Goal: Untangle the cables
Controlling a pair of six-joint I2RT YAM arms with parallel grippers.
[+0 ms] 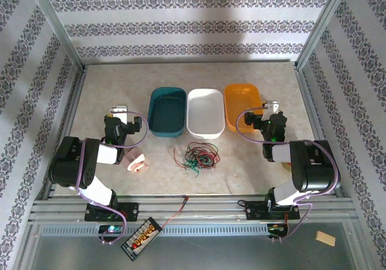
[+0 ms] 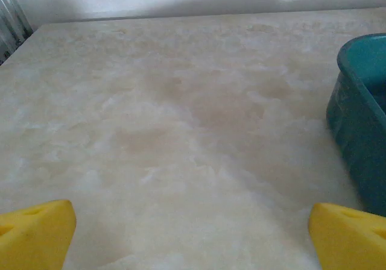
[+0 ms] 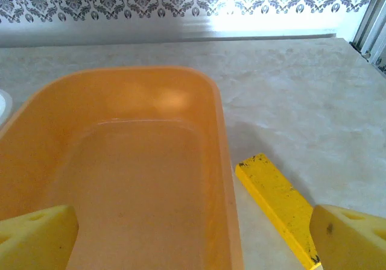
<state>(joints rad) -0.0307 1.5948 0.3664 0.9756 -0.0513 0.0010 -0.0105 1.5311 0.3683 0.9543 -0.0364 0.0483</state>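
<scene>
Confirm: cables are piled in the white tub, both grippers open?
One point is wrong: the cables lie on the table in front of the white tub, not in it, as the top external view shows. The left gripper and right gripper are indeed open.

Black arms (image 1: 75, 161), yellow pincer pads (image 2: 36, 234)

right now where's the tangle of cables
In the top external view the cables lie in a loose heap near the middle of the table, just in front of the white tub.
</scene>
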